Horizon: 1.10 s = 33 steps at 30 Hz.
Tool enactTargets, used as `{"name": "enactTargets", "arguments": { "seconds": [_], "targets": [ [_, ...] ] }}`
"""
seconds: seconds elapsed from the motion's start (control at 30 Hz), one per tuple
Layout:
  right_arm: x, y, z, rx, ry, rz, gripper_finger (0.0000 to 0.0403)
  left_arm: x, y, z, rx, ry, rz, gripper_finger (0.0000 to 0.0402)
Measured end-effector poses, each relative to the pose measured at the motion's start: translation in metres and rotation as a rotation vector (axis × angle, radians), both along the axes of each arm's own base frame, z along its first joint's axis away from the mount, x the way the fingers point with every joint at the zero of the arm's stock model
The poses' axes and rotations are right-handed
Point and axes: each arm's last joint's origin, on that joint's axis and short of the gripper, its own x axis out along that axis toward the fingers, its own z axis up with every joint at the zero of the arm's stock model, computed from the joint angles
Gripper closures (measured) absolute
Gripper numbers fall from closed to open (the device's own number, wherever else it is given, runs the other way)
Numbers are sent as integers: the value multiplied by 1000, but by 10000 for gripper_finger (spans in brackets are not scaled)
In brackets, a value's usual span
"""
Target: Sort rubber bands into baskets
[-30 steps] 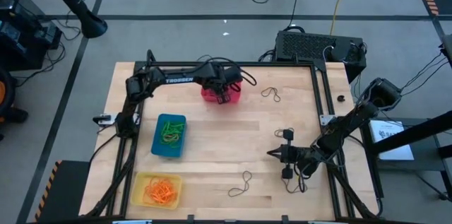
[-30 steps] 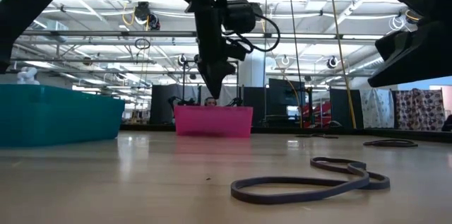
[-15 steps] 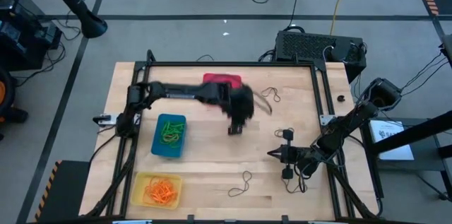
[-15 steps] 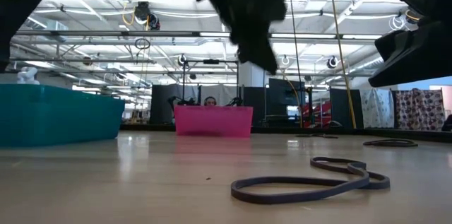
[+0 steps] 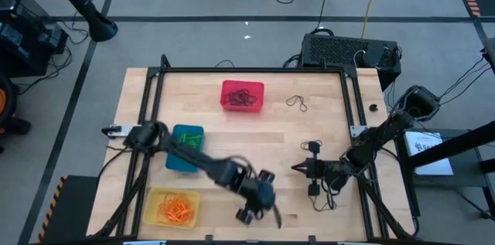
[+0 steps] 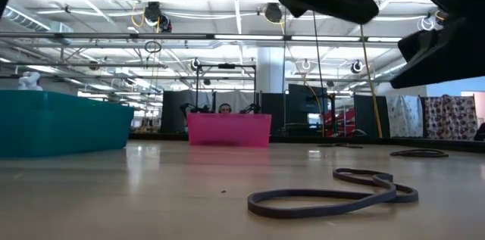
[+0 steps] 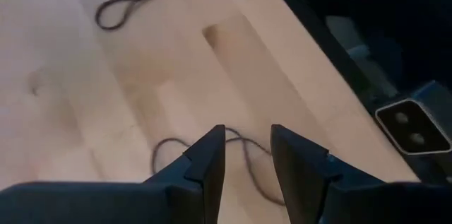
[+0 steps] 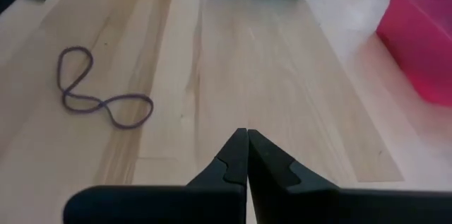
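Surface: a pale wooden table (image 5: 232, 133) edged by a black frame, standing on a grey floor crossed by cables. A black box (image 5: 348, 50) sits just past the far right corner. At table height the room behind is a large hall with ceiling rails, lamps and hanging curtains.

Baskets: red basket (image 5: 243, 96) near the far edge, dark bands heaped inside. Blue basket (image 5: 186, 148) on the left side, partly covered by my left arm. Yellow basket (image 5: 173, 207) at the near left corner, holding orange bands.

Loose rubber bands: one dark band (image 5: 296, 103) on the far side, right of the red basket. One dark band (image 7: 234, 155) at the near edge, lying just under and ahead of my left gripper's fingers. In the low view a dark twisted band (image 6: 333, 193) lies flat close to the camera, and another band (image 6: 418, 152) farther back on the right.

My left gripper (image 5: 249, 212): low over the near edge, right of the yellow basket, fingers apart with a narrow gap, holding nothing.

My right gripper (image 8: 247, 155): on the right side of the table, fingers pressed together, empty; a purplish band (image 8: 100, 92) lies on the wood ahead of it.

Hard to make out: my left arm is blurred from above. The blue basket's green bands are partly hidden. In the low view both arms are cut off at the top edge.
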Motion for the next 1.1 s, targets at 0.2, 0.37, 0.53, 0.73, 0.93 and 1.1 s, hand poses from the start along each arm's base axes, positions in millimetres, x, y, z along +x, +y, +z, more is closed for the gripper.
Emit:
{"name": "enactTargets", "arguments": {
  "seconds": [0.2, 0.37, 0.53, 0.73, 0.93, 1.1],
  "targets": [
    [3, 0, 3, 41, -20, 14, 403, -3, -41, -31, 69, -57, 40, 279],
    [5, 1, 5, 83, -32, 39, 403, 2, -46, -59, 39, -9, 42, 279],
    [6, 2, 7, 114, -51, 41, 403, 7, -37, -61, 52, -12, 108, 279],
    [6, 3, 7, 143, -43, 46, 403, 3, -29, -76, 50, 42, 159, 279],
    [5, 4, 7, 157, -30, 75, 403, -6, -25, -91, 23, 107, 236, 279],
    [5, 4, 6, 155, -28, 76, 403, -9, -24, -95, 23, 124, 244, 281]
  ]
}}
